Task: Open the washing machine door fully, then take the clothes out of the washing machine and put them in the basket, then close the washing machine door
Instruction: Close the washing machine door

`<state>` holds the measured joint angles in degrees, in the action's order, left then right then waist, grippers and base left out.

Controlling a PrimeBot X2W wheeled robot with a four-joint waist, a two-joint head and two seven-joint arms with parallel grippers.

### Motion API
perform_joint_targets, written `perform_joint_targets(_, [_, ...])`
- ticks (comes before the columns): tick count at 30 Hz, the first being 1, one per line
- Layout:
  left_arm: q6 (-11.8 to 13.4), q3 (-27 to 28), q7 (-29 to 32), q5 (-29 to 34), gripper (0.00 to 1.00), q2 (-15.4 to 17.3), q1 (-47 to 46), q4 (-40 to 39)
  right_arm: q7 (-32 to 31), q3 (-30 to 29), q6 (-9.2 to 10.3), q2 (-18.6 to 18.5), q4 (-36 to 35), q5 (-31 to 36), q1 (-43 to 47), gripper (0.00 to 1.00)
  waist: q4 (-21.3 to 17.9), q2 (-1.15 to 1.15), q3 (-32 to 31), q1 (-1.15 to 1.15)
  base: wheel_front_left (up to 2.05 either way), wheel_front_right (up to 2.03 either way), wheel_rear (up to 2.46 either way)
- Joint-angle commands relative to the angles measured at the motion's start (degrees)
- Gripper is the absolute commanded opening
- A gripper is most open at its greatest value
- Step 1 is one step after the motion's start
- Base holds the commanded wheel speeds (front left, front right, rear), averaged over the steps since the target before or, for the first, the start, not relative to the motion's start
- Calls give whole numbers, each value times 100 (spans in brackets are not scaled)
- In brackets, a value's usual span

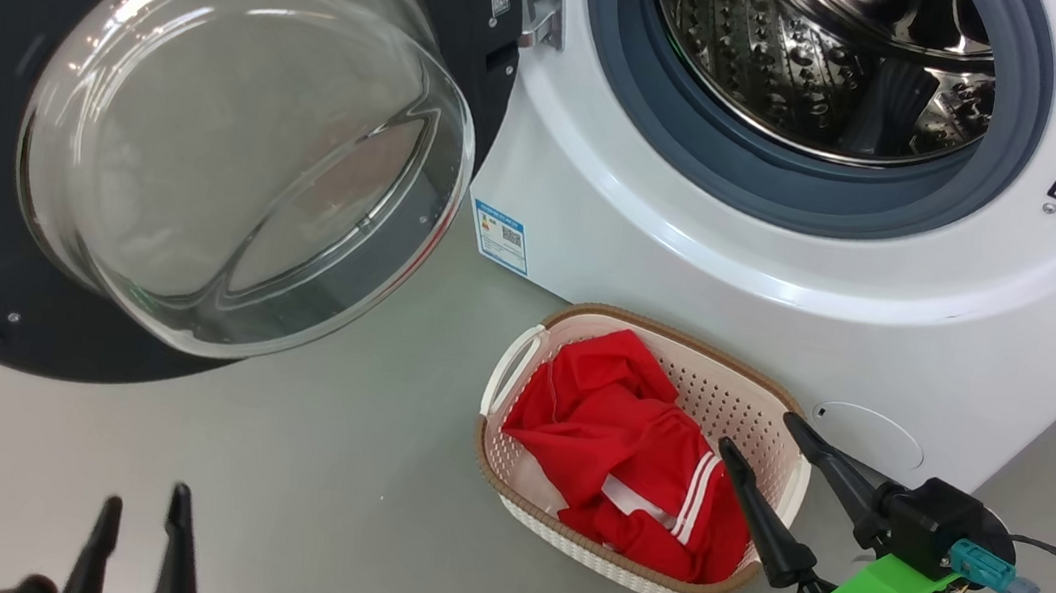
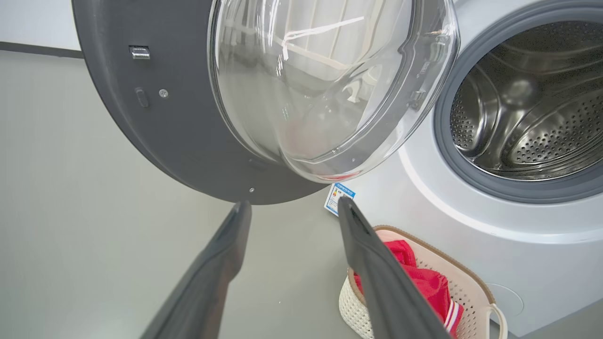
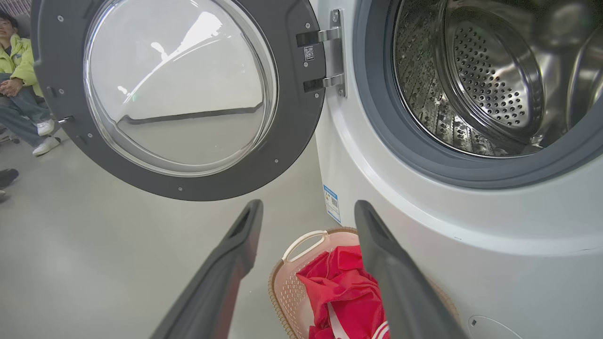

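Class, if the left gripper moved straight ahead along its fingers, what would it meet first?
Probably the washing machine door: the left gripper points at its dark lower rim, though depth is unclear.

washing machine door [image 1: 235, 140]: swung open, left of the washing machine [image 1: 692, 276], hinged at the door's right edge
basket [image 1: 728, 394]: on the floor [image 1: 313, 492], just before the washing machine, lower right of the door
clothes [image 1: 630, 450]: in the basket
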<state>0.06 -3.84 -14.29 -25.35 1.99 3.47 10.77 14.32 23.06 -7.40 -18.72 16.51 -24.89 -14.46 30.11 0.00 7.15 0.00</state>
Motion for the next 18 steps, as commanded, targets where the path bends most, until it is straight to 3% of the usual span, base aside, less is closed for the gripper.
perform_joint_targets(1, [-67, 220, -71, -118, 29, 89, -135, -220, 68, 87, -9, -37, -110, -59, -102, 100, -4, 0, -19, 0, 0, 0, 0])
perform_joint_targets(2, [-111, 270, -71, -145, 0, 89, -173, -318, 68, 72, -9, -35, -111, -70, -84, 100, -6, 0, -33, 0, 0, 0, 0])
perform_joint_targets(7, [-335, 907, -71, 39, 0, 111, -547, -1235, 68, -69, -9, -2, -148, -83, 98, 100, -9, 0, -96, 0, 0, 0, 0])
perform_joint_targets(11, [-529, 1545, -71, 48, 0, 378, -1154, -2005, 68, -208, -9, 40, -184, -51, 241, 100, -11, 0, -97, 0, 0, 0, 0])
perform_joint_targets(14, [-632, 1942, -71, -241, 0, 761, -1741, -2139, 68, -298, -9, 71, -211, -17, 316, 100, -16, 0, -84, 0, 0, 0, 0])
perform_joint_targets(18, [-704, 2360, 7, -880, 0, 1482, -2699, -1634, 68, -407, -9, 104, -249, 25, 378, 100, -21, 0, -52, 0, 0, 0, 0])
